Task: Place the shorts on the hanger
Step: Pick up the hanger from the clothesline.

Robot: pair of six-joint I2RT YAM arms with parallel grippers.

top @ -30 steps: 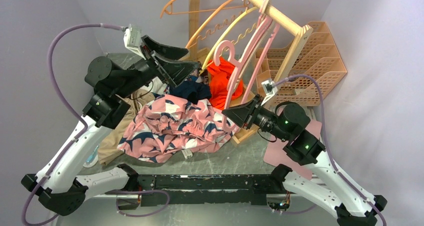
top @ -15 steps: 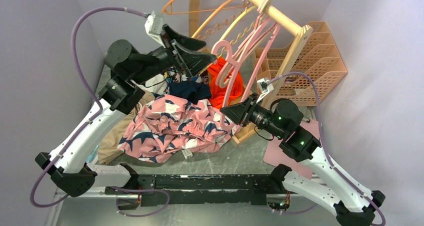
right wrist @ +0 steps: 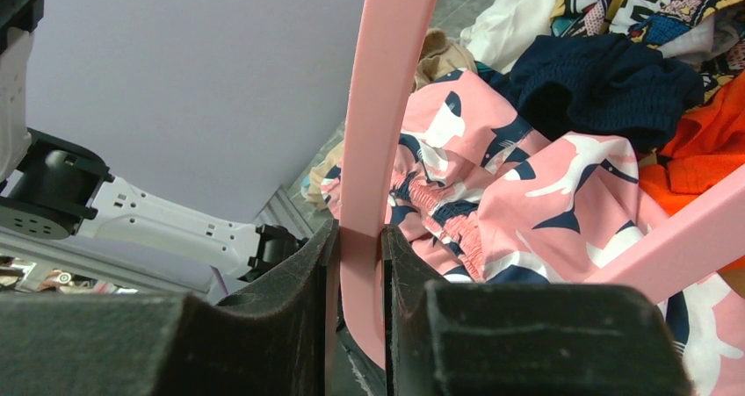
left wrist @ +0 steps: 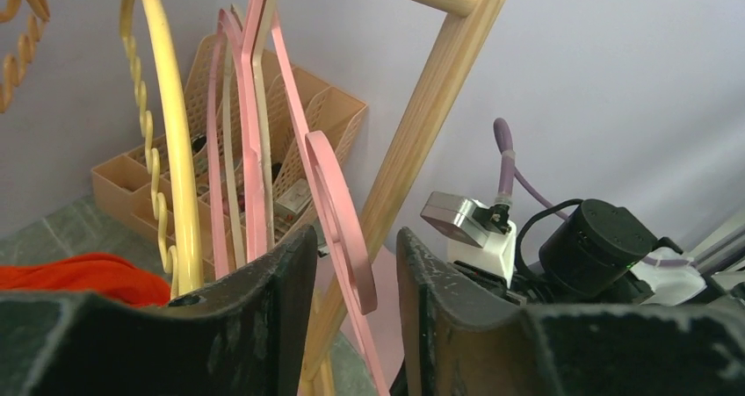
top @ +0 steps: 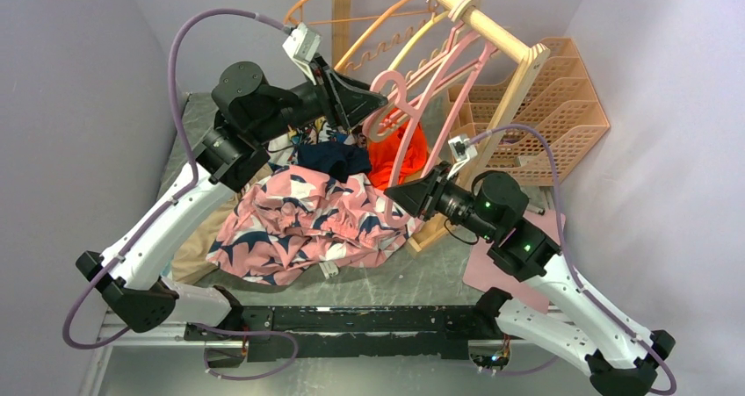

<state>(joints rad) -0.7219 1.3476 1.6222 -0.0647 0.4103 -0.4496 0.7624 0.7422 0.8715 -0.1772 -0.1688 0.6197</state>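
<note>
The pink hanger stands nearly upright above the clothes pile, off the wooden rail. My right gripper is shut on its lower arm; in the right wrist view both pads press the flat pink bar. My left gripper reaches in from the left at the hook. In the left wrist view the hook's tip sits between the fingers with a gap on each side, so the gripper is open around it. The shorts, pink with a navy-and-white print, lie crumpled on the table below, also visible behind the bar.
A slanted wooden rail carries orange hangers, a yellow hanger and another pink one. A peach basket organiser stands at right. An orange-red garment, a navy garment and tan cloth surround the shorts.
My left arm swung right until its fingers came around the hanger's hook, and they narrowed. The right gripper kept its hold and tilted the hanger slightly left.
</note>
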